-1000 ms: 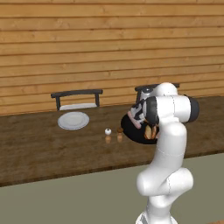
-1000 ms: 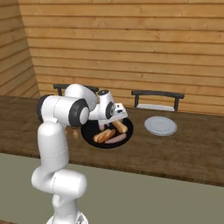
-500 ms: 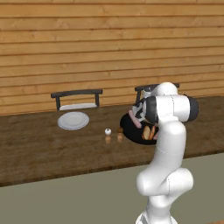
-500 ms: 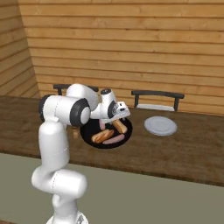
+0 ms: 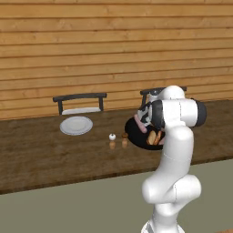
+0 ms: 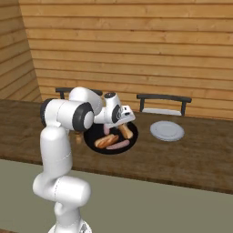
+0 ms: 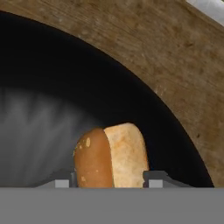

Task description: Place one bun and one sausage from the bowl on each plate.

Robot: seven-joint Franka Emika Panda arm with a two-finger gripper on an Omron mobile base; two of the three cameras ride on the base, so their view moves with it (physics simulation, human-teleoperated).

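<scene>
Hand view: my gripper (image 7: 111, 178) has its jaws partly closed, one tip on each side of a bun (image 7: 110, 153) that lies in the bowl (image 7: 39, 92); grip uncertain.

worktop (image 5: 41, 154): i see a long dark brown wooden top, its back edge away from the plank wall.
bowl (image 6: 93, 135): black, resting mid-depth on the worktop.
plate (image 5: 76, 125): pale, flat, near the back edge, well apart from the bowl.
second plate (image 6: 167, 130): i see it on the bowl's other side, also toward the back edge.
shakers (image 5: 118, 141): two small ones side by side, between plate and bowl, nearer the front edge.
</scene>
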